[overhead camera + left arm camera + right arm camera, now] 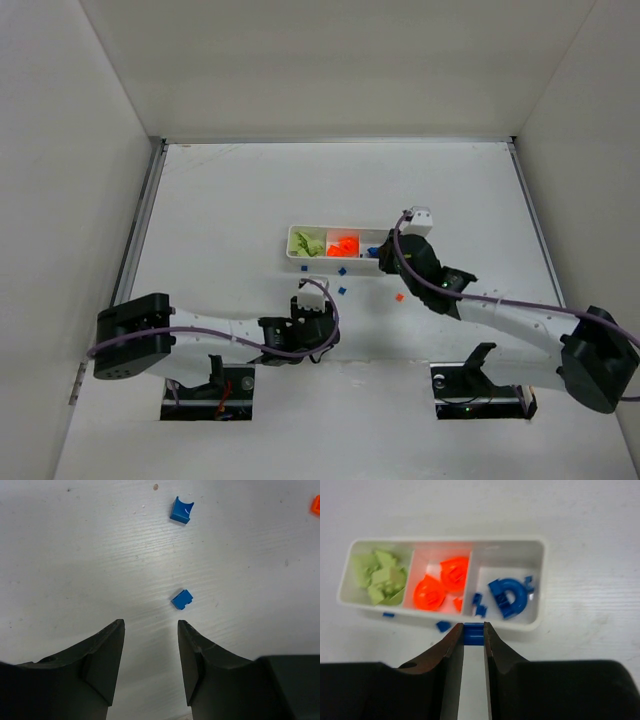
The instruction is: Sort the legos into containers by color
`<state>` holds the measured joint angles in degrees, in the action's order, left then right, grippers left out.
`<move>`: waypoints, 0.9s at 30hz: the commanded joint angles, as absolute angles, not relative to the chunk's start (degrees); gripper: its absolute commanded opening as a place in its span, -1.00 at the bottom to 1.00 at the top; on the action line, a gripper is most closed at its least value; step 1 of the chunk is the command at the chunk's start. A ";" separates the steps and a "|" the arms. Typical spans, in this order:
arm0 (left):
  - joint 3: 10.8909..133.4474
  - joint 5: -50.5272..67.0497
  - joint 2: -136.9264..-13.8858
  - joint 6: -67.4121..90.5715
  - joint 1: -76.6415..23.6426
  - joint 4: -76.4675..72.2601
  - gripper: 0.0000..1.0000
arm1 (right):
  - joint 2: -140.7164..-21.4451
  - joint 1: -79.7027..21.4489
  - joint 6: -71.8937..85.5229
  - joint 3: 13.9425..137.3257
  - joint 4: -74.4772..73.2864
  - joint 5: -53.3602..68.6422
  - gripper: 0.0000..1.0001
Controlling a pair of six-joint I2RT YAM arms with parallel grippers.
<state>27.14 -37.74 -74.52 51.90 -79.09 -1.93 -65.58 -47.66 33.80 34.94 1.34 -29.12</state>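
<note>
The white tray (292,243) has three compartments: lime green pieces (380,577) on the left, orange pieces (440,585) in the middle, blue pieces (509,596) on the right. My right gripper (473,626) is shut on a small blue brick (473,635) and holds it just short of the tray's near wall (540,580), in front of the blue compartment. My left gripper (150,625) is open and empty, low over the table. A blue brick (182,599) lies just ahead of its right fingertip, and another blue brick (181,510) lies farther ahead.
An orange brick (398,296) lies loose on the table below the right gripper (385,255). Loose blue bricks lie in front of the tray (305,267) (342,270). White walls enclose the table on three sides.
</note>
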 commanded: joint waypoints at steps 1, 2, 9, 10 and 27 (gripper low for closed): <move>29.71 -38.50 -75.32 51.51 -79.41 -3.78 -0.11 | -69.25 -42.86 29.27 39.28 3.60 -25.76 -0.50; 29.97 -38.41 -75.50 51.24 -79.23 -3.87 -0.11 | -70.39 -41.80 28.83 40.07 4.13 -25.40 -0.49; 31.99 -38.32 -79.10 50.01 -79.41 -4.57 -0.10 | -74.10 -39.59 28.74 42.63 4.75 -25.84 0.17; 32.34 -38.32 -79.80 49.92 -79.49 -4.66 -0.10 | -73.48 -39.59 29.00 41.84 5.01 -25.93 0.18; 37.09 -41.04 -88.59 49.30 -81.08 -3.78 -0.27 | -60.39 -44.95 34.28 28.04 7.82 -28.83 0.16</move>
<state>36.03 -39.70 -88.23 49.30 -80.34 -4.86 -62.35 -44.69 33.26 28.32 5.13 -27.24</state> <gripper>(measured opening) 0.370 0.580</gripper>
